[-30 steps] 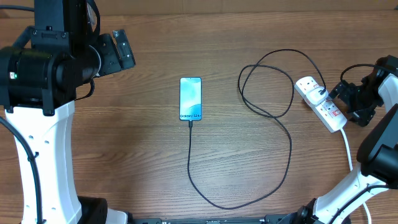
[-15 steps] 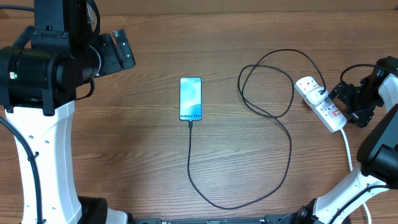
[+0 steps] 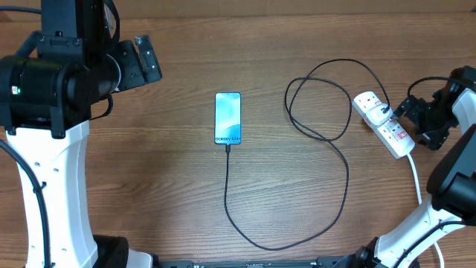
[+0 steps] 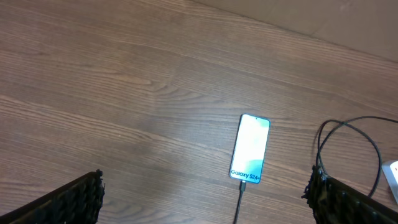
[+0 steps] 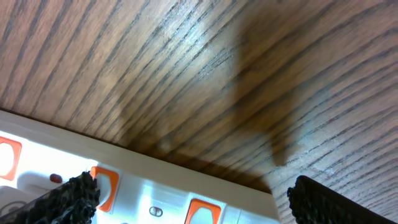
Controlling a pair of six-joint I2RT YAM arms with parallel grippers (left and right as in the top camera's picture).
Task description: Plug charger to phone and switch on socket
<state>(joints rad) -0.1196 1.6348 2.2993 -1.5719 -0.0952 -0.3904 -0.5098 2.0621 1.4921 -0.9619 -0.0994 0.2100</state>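
The phone (image 3: 228,117) lies flat mid-table with its blue-teal screen lit; it also shows in the left wrist view (image 4: 250,148). The thin black charger cable (image 3: 338,156) is plugged into the phone's near end, loops right and runs to a white plug in the white socket strip (image 3: 383,123). My right gripper (image 3: 410,117) is open, just right of the strip; its wrist view shows the strip's (image 5: 168,190) orange-red switches close below the fingers (image 5: 193,199). My left gripper (image 3: 145,59) is open and empty, raised at the far left, fingers (image 4: 205,196) wide apart.
The strip's thick white cord (image 3: 416,182) runs toward the near right edge beside the right arm's base. The cable forms a loose double loop (image 3: 320,100) between phone and strip. Wooden tabletop all round.
The right gripper has shifted very slightly near the strip. The left arm, phone and cable have not moved.
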